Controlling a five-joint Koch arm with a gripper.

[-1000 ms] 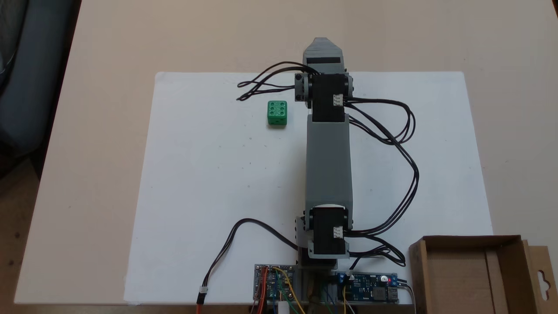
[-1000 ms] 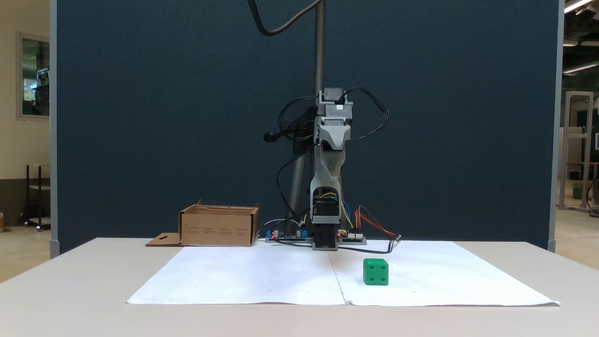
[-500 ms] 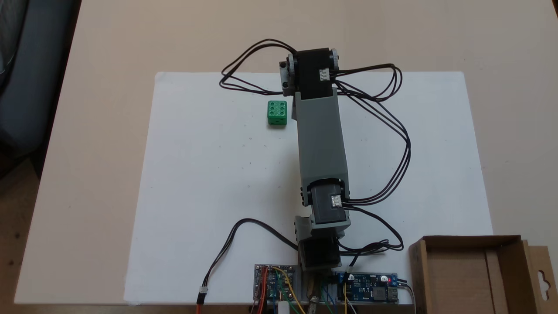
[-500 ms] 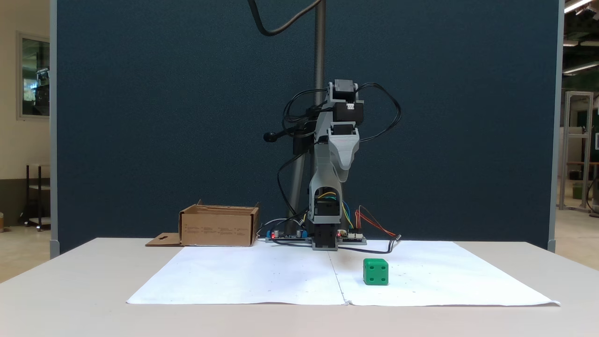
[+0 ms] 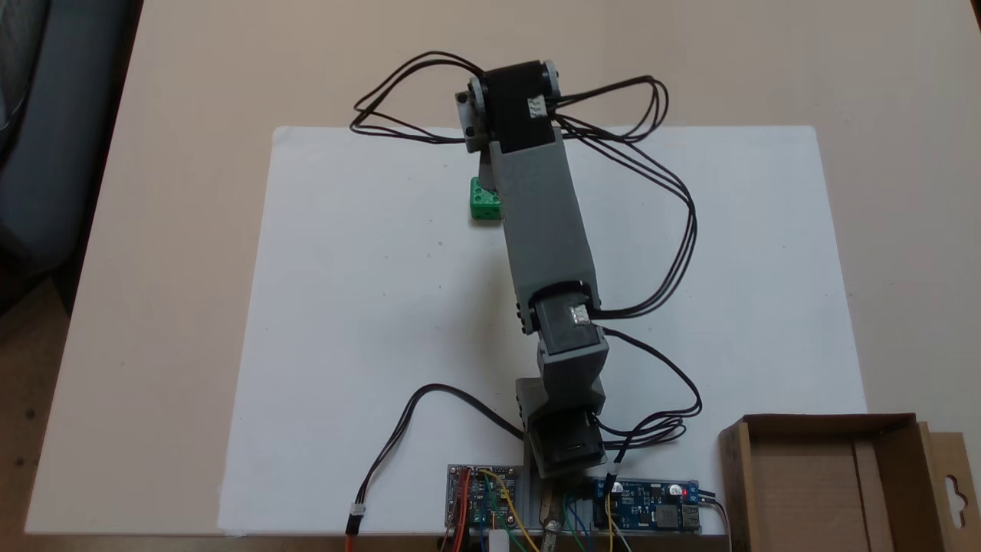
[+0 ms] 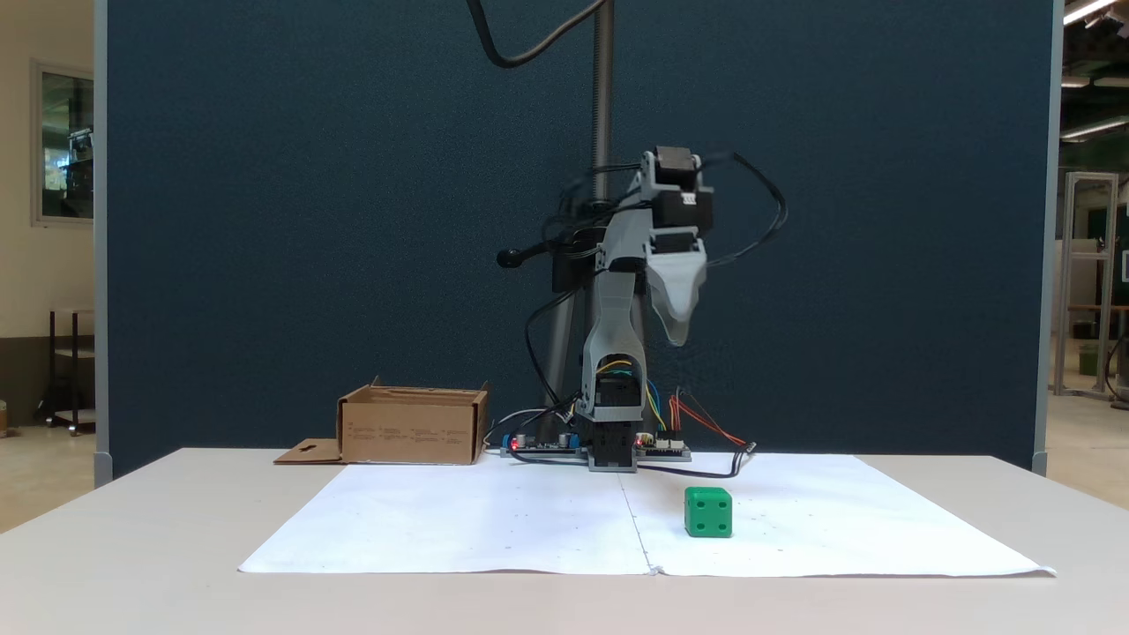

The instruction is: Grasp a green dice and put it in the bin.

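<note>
A: Entry. The green dice is a small bright green cube with rounded edges and sunken pips of the same colour; it sits on the white paper sheet, right of the centre fold in the side-on fixed view. From above, the dice is partly covered by the arm's grey link.

B: Container?

A: The bin is a shallow brown cardboard box at the table's corner, beside the circuit boards. Its floor shows bare cardboard. A flap with a hang-hole lies flat at its side.

B: End effector?

A: The gripper hangs high above the sheet, pointing down. Only one grey tip shows, so I cannot tell whether the jaws are apart or together.

B: Change versus half a second back?

A: The arm has swung toward the dice and now overlaps it from above. Dice and bin are unmoved.
</note>
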